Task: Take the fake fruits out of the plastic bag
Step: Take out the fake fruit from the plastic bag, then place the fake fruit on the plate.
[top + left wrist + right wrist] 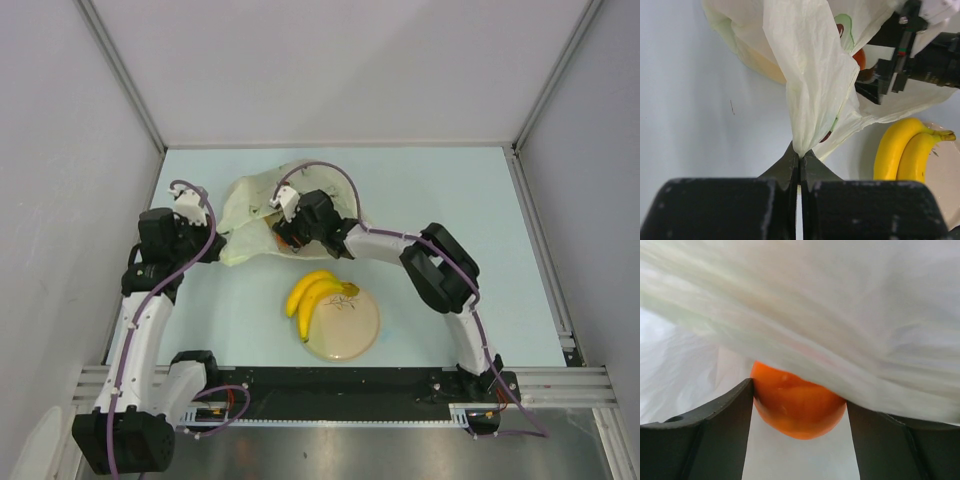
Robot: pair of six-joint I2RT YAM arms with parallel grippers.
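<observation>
Left gripper (799, 152): jaws pressed together, pinching a gathered fold of the plastic bag (810, 75). The bag fans out directly ahead of the fingertips.

Right gripper (799, 390): reaches into the bag mouth. Its fingers (715, 435) stand wide, clamped on the orange (797, 410), which fills the gap and touches both. Bag film drapes over the orange just beyond the fingertips.

Banana bunch (315, 295): outside the bag, on the plate (360, 335), nearer the robot base than the right gripper.
</observation>
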